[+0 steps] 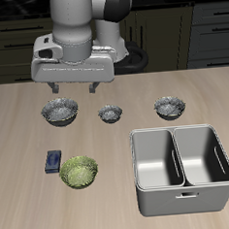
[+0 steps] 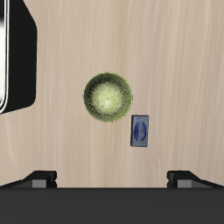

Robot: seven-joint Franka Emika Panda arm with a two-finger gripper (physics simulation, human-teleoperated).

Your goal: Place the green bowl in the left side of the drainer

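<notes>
The green bowl (image 1: 79,172) is small, round, yellow-green and speckled. It sits upright on the table near the front edge, apart from the drainer (image 1: 179,131), a light-grey tub with a central divider and two empty compartments. My gripper (image 1: 73,88) is open and empty. It hangs high over the table, farther back than the bowl. In the wrist view the green bowl (image 2: 109,97) lies well below, ahead of my open gripper (image 2: 112,179), and a corner of the drainer (image 2: 22,52) shows at the frame's edge.
A small blue rectangular object (image 1: 54,162) lies beside the green bowl and also shows in the wrist view (image 2: 140,130). Three grey-silver patterned bowls (image 1: 60,112) (image 1: 110,113) (image 1: 169,106) stand in a row farther back. Dark cabinets are behind the table.
</notes>
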